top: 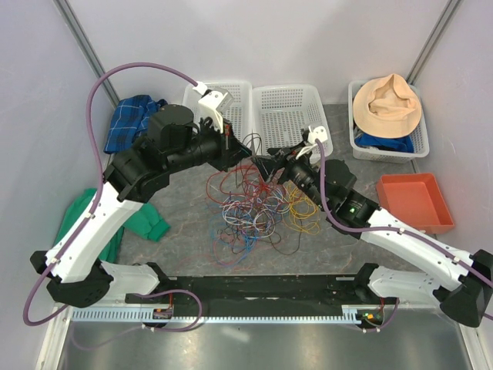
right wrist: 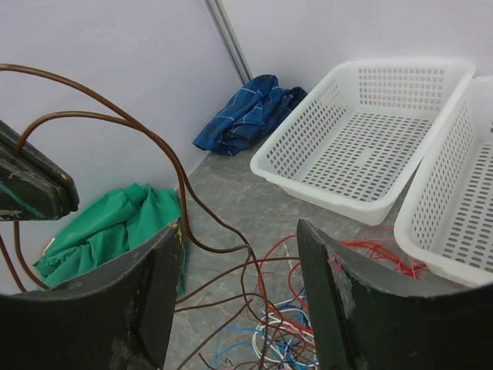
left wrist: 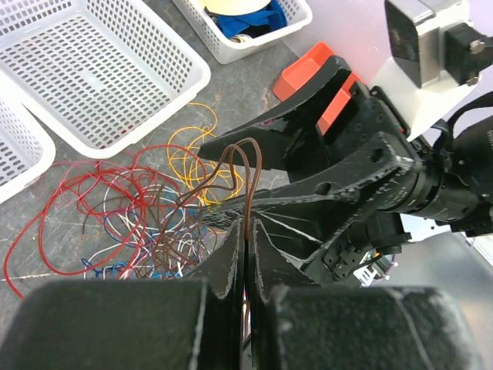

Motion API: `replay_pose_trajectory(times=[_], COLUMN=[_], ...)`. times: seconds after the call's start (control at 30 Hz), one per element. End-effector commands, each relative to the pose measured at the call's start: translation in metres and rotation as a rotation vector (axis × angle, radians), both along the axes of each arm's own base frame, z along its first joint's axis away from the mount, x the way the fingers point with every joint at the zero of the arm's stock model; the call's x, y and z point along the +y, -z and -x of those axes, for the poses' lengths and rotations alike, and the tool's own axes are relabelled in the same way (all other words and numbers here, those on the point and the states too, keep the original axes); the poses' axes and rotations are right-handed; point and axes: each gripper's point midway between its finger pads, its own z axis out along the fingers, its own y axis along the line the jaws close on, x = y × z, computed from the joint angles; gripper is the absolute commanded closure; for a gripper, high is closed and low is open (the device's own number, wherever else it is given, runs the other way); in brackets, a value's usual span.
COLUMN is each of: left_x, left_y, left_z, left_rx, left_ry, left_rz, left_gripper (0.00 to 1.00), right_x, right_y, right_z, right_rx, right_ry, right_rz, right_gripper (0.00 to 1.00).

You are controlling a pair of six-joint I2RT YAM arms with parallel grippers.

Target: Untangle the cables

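Though muddled from the top, the brown cable point(left wrist: 251, 173) is shown pinched in the left wrist view; the right gripper point(right wrist: 239, 231) is spread wide.

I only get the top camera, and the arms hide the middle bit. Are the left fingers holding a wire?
Observer: Yes. In the left wrist view, the left fingers are shut on a dark brown cable.
Operator: What are the other arm's fingers doing?
Observer: The right wrist view shows the right fingers apart. The brown cable runs through the gap between them, and they are not closed on it.
Operator: Where does the brown one go?
Observer: It loops up above the left fingertips, then drops into the tangle of cables on the table.
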Motion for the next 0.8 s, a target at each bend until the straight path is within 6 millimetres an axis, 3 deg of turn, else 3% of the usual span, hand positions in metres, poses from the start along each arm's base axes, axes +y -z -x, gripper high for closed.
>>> replay_pose_trajectory(times=[0.0,0.07,0.17,0.27,0.57,0.77], left_x=[-0.008,-0.007,0.000,0.016,0.048,0.059], left_y=[-0.009,-0.007,-0.004,0.000,0.023,0.040], left_z=[0.004,0.004,0.001,-0.008,-0.036,-0.046], left_rx=[-0.036,-0.036,-0.043,-0.056,-0.041,-0.030], left_ry=[0.047,0.046,0.002,-0.093,-0.342,-0.432], left_rz=[0.025,0.021,0.009,-0.015,-0.097,-0.143], left_gripper=[0.98,0.98,0.98,0.98,0.98,0.97], right_x=[0.003,0.003,-0.005,-0.020,-0.089,-0.135], right_y=[-0.044,-0.043,-0.041,-0.039,-0.050,-0.085], right_z=[-0.002,-0.007,-0.009,-0.007,0.010,0.030], right_rx=[-0.086,-0.085,-0.088,-0.084,-0.091,-0.147], right_ry=[-0.003,0.020,0.057,0.102,0.282,0.370], right_rz=[-0.097,-0.097,-0.088,-0.080,-0.037,-0.090], right_gripper=[0.39,0.49,0.83,0.95,1.00,1.00])
